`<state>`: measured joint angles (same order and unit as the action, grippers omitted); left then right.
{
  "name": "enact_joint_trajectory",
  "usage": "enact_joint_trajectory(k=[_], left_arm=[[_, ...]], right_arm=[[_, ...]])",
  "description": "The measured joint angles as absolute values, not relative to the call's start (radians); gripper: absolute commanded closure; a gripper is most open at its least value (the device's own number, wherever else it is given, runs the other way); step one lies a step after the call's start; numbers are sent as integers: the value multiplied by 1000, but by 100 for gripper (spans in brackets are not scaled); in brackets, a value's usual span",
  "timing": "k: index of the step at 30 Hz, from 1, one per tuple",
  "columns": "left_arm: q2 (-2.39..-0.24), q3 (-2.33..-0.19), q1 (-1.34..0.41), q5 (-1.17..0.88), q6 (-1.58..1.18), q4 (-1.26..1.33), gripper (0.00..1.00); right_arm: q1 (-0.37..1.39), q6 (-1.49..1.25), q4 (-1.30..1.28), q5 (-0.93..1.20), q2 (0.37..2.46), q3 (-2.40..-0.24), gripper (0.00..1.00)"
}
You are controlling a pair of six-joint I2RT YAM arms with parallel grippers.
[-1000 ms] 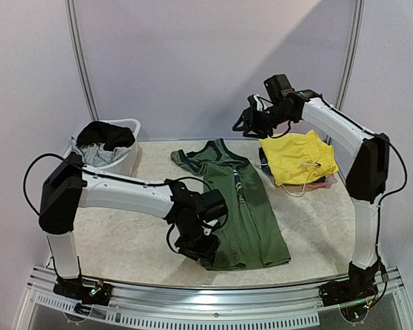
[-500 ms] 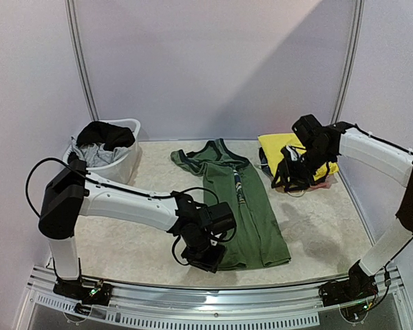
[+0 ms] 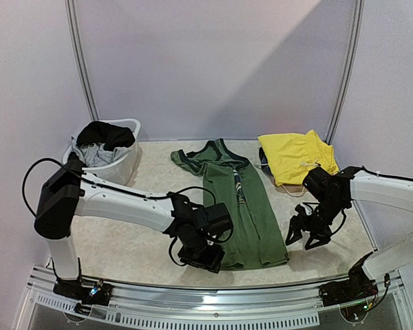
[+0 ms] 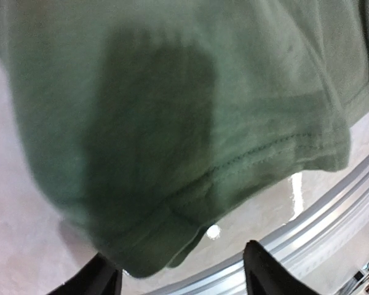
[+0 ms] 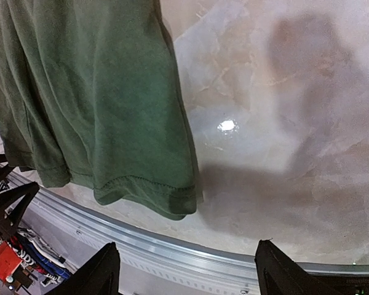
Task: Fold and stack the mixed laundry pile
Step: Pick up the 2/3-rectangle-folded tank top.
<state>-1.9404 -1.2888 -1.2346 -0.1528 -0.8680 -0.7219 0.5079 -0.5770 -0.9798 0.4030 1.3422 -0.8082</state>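
- The right claw has swung down from the yellow piece at the back. It now hangs wide open and empty beside the near right corner of the green shirt.
- The left claw sits at the near left corner with its fingers apart; the hem is just ahead of them, not pinched.
- The shirt lies flat mid-tabletop. Both arms look set to lift the hem for a fold.

A white plastic tub stands well beyond the left gripper, off to its left. The pale marbled table lies under that gripper and under the right gripper. A ribbed aluminium rail runs along the table's edge, just nearer than both.
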Motion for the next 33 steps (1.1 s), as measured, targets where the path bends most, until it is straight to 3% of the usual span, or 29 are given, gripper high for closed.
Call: enact_joint_trajectory(k=[10, 14, 20, 27, 29, 31, 33], left_arm=[[-1806, -1182, -1199, -120, -868, -719, 36], [-1808, -1178, -1190, -125, -855, -709, 50], [-1852, -1179, -1178, -151, -826, -665, 60], [-1892, -1181, -1166, -182, -814, -630, 76], [-1892, -1176, -1166, -191, -817, -611, 81], [-1892, -1167, -1166, -196, -822, -591, 89], [-1892, -1159, -1166, -201, -829, -573, 96]], right_arm=[[519, -645, -869, 428, 1336, -737, 27], [521, -654, -836, 430, 1337, -714, 38], [524, -662, -777, 450, 1363, -679, 50], [528, -665, -746, 470, 1397, -650, 54], [532, -664, -727, 484, 1406, -645, 59], [538, -664, -703, 500, 1418, -636, 74], [545, -667, -680, 518, 1429, -628, 83]])
